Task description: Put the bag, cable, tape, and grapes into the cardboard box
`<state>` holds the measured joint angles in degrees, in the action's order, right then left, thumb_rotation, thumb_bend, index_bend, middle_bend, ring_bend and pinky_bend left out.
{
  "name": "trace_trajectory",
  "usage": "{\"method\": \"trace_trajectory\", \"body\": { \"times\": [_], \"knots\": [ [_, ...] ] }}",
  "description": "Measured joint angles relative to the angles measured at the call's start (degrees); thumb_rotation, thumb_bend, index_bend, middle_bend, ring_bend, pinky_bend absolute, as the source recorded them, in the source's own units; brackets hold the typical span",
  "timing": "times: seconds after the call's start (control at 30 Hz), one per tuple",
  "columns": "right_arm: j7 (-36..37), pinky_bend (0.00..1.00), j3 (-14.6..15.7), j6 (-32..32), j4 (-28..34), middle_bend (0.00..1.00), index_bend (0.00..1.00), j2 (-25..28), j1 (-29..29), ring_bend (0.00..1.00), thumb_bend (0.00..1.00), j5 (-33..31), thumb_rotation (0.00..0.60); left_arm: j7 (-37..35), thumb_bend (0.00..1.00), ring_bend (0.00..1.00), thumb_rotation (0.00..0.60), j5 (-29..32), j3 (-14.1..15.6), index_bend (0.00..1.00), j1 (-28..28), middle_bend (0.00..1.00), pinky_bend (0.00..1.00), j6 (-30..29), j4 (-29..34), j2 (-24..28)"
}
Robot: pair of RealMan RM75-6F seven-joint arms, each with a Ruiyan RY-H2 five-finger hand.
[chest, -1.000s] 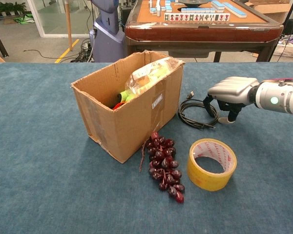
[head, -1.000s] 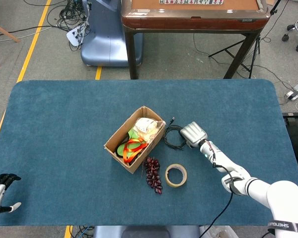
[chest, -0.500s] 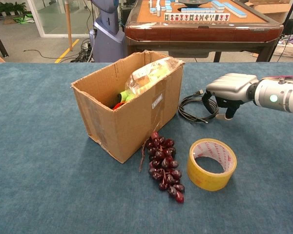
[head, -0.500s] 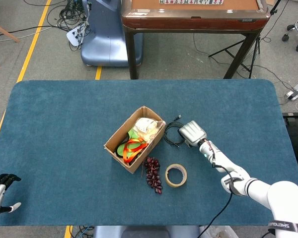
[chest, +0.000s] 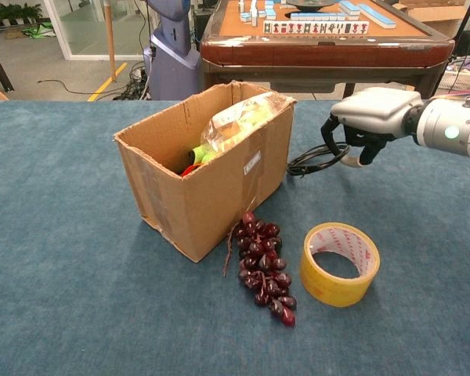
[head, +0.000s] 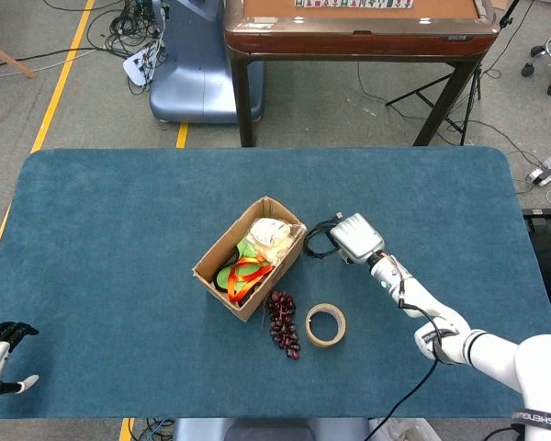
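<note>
The open cardboard box (head: 217, 263) (chest: 196, 200) stands mid-table with the clear bag (head: 270, 233) (chest: 241, 116) of items inside it. My right hand (head: 356, 237) (chest: 370, 113) grips the coiled black cable (head: 320, 243) (chest: 317, 159) and holds it lifted just right of the box, the coil sticking out left of the fingers, toward the box. The dark red grapes (head: 284, 324) (chest: 265, 265) lie at the box's near corner. The yellow tape roll (head: 324, 324) (chest: 340, 263) lies flat beside them. My left hand (head: 0, 356) sits at the table's near left edge, fingers apart, holding nothing.
Blue cloth covers the table (head: 110, 239). Beyond its far edge stand a wooden mahjong table (head: 358, 32) and a grey-blue robot base (head: 191, 64). Cables lie on the floor.
My right hand closed on the cable and raised it off the cloth, moving slightly up and toward the far side. The left hand stayed put.
</note>
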<state>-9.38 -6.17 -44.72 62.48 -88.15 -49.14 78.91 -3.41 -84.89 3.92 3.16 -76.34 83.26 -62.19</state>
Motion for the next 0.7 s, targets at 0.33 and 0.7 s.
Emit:
{"method": "trace_trajectory", "body": {
  "times": [0.33,0.7],
  "knots": [
    [-8.8,1.0,-2.8,-5.7,12.8,1.0,0.67,7.5,1.6,1.0,0.44,-2.6,0.6,0.4,0.1,0.16,0.6,0.0,0.0,0.29,0.0,0.25,0.4,0.1,0.0,-0.2],
    [-18.4,1.0,-5.5,-12.0,26.7,1.0,0.67,15.3,3.3,1.0,0.44,-5.6,0.6,0.5,0.1,0.16,0.6,0.1,0.0,0.29,0.1,0.25,0.4,0.3,-0.2,-0.3]
  ]
}}
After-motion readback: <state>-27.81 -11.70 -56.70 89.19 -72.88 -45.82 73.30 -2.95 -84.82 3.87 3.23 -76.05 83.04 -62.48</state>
